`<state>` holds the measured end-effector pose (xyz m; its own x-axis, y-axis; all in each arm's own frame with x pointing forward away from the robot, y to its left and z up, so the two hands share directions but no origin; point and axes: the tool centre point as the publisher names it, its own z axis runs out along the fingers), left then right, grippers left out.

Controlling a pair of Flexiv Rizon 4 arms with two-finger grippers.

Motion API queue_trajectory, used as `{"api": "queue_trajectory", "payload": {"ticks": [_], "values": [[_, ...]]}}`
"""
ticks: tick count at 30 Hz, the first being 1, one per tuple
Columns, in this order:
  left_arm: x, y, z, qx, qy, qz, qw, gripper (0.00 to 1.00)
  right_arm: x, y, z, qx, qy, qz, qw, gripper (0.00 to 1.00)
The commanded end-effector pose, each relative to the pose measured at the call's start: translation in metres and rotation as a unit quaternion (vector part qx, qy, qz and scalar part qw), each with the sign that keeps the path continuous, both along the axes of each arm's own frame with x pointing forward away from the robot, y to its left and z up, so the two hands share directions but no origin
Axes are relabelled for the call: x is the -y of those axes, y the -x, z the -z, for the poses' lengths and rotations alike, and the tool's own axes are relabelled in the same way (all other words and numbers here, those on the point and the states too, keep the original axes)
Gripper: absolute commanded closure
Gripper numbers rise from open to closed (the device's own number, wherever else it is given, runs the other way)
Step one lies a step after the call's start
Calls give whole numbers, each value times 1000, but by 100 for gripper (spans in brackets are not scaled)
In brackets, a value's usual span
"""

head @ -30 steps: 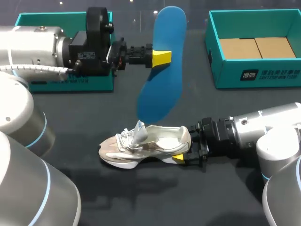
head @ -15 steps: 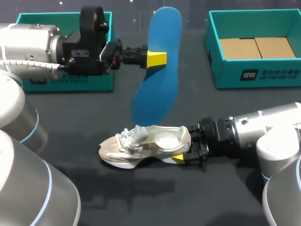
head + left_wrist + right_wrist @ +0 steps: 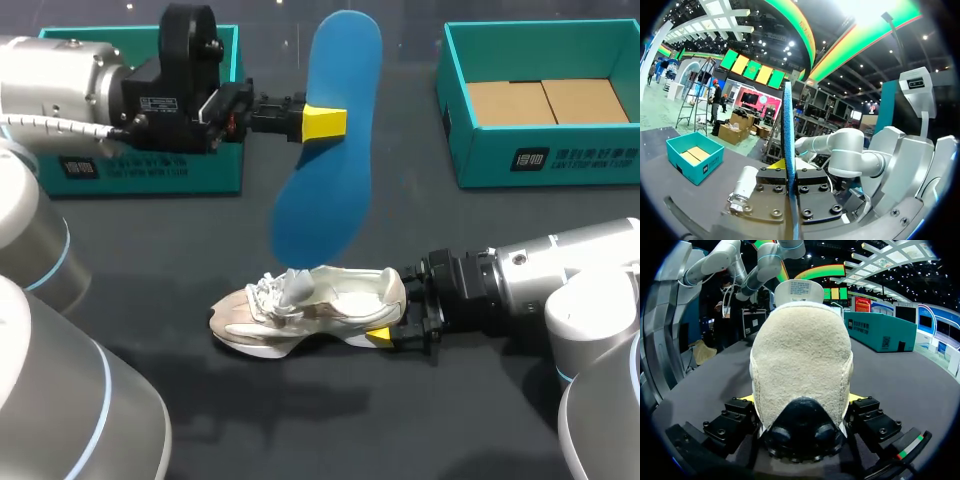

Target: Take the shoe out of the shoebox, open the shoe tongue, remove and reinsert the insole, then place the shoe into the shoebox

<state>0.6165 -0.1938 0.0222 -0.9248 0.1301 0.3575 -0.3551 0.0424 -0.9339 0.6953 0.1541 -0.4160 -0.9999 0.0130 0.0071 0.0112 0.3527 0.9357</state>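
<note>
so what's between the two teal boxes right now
The blue insole, held up on end by the left gripper. The head view shows it above the dark table.

The insole (image 3: 330, 190) is coloured plain blue. The shoe (image 3: 320, 300) is finished in cream and beige, with the sole in white. The shoebox (image 3: 480, 160) and second box (image 3: 215, 170) are coloured teal, the former lined in brown. The left gripper (image 3: 325, 122) and right gripper (image 3: 383, 336) are tipped in yellow. The table (image 3: 300, 420) is dark grey.
</note>
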Motion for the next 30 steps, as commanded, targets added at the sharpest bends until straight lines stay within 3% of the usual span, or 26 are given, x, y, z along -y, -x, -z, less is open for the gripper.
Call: {"api": "queue_trajectory", "payload": {"ticks": [1, 9, 10, 11, 12, 30], "values": [[-2, 0, -1, 0, -3, 1, 1000, 100, -1, 0, 2, -1, 3, 0, 1000, 100], [-2, 0, -1, 0, -3, 1, 1000, 100, 1, -1, -1, 0, 17, 9, 1000, 98], [-2, 0, -1, 0, -3, 1, 1000, 100, 1, -2, -1, -4, 23, 10, 1000, 65], [-2, 0, -1, 0, -3, 1, 1000, 100, 1, -3, -1, -7, 29, 11, 999, 39], [-2, 0, -1, 0, -3, 1, 1000, 100, 1, -4, -1, -9, 33, 13, 999, 0], [-2, 0, -1, 0, -3, 1, 1000, 100, 19, 3, -23, -16, 142, 16, 990, 0]]}}
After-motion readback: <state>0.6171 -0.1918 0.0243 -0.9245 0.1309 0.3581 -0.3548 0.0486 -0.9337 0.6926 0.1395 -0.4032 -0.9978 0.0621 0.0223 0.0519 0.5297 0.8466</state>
